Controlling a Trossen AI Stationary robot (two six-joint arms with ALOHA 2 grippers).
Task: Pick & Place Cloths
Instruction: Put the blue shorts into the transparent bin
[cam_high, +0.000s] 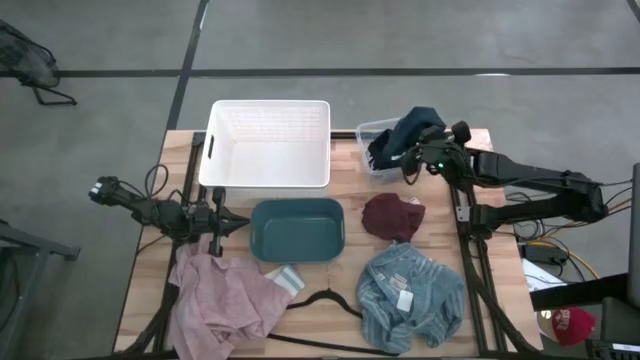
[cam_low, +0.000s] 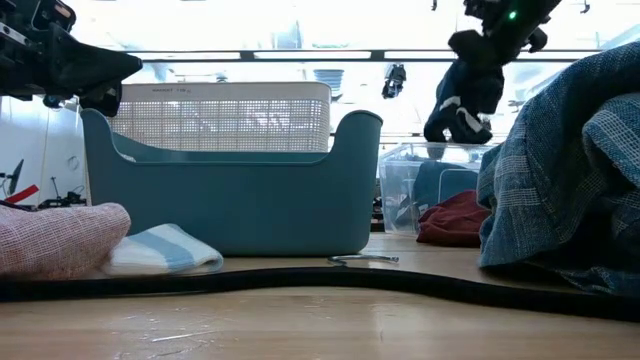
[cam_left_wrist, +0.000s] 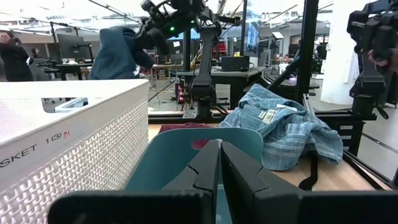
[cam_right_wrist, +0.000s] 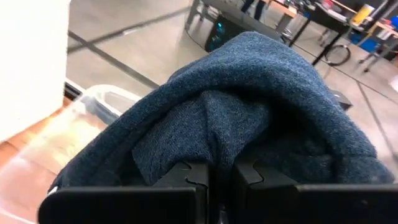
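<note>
Right gripper (cam_high: 428, 150), fingers clamped on the navy cloth (cam_high: 405, 135) — a thick, matte, soft fabric bunched in heavy folds. The cloth hangs from the fingertips above the clear bin (cam_high: 372, 150) at the far right of the table (cam_high: 500, 300), draping over the bin's rim; its lower end is hidden, so contact with the bin floor cannot be judged. Left gripper (cam_high: 215, 243), fingers pressed together on nothing, waits beside the teal bin (cam_high: 297, 229), just above the pale pink cloth (cam_high: 222, 300). Maroon cloth (cam_high: 392, 216) lies crumpled right of the teal bin; the light blue striped cloth (cam_high: 410, 298) — white tag up — lies nearer the front edge.
</note>
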